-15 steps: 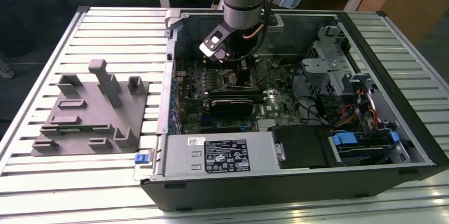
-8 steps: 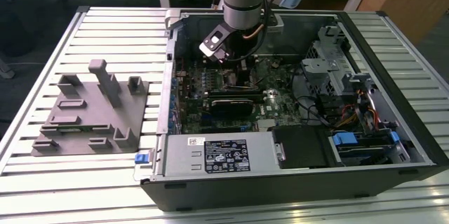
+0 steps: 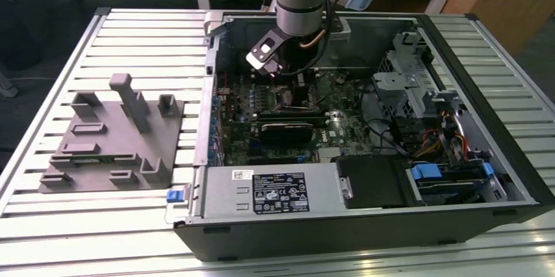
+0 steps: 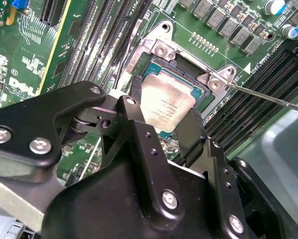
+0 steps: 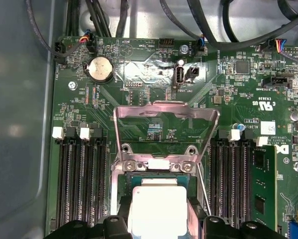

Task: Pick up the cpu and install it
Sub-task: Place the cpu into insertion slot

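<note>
The cpu [image 4: 166,103], a small square chip with a pale silvery top, lies low over the open motherboard socket [image 4: 161,52]. In the first wrist view the cpu [image 5: 156,206] sits just below the raised metal load plate [image 5: 166,117]. My gripper [image 4: 163,113] has its black fingers [image 4: 135,99] against two opposite edges of the chip, shut on it. In the exterior view the gripper [image 3: 293,90] reaches down into the open computer case [image 3: 451,160], above the middle of the board.
Memory slots [image 5: 81,184] flank the socket on both sides. The thin socket lever [image 4: 268,95] sticks out beside it. A grey fixture [image 3: 108,135] stands on the slatted table at the exterior view's left. A grey box with a white label [image 3: 269,189] and a drive cage [image 3: 416,88] crowd the case.
</note>
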Available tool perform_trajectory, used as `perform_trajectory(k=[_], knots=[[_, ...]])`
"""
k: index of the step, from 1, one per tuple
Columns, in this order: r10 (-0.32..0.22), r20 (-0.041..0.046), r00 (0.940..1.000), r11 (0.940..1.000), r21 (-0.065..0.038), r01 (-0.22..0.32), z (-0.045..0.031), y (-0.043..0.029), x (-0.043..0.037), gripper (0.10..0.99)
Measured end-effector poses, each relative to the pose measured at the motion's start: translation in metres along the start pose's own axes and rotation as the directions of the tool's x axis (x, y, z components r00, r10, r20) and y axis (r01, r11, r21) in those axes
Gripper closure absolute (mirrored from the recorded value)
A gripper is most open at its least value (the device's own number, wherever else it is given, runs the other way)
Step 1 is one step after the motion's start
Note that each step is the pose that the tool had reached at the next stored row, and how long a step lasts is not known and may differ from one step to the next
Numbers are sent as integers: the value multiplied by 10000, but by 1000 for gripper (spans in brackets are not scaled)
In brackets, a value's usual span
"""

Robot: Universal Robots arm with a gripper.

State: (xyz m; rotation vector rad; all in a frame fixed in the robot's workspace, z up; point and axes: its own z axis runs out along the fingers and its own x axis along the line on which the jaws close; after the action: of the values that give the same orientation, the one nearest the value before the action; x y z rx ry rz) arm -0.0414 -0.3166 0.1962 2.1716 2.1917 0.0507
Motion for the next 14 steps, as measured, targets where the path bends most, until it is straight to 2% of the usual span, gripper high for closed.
perform_trajectory(k=[10, 12, 13, 14], knots=[[30, -7, 10000, 10000, -8, -30, 12, 1, 2, 561], [30, -9, 10000, 10000, -7, -30, 14, 1, 2, 549], [29, -2, 10000, 10000, -2, -29, 12, 0, 1, 486], [28, 1, 10000, 10000, 0, -28, 10, 0, 0, 486]])
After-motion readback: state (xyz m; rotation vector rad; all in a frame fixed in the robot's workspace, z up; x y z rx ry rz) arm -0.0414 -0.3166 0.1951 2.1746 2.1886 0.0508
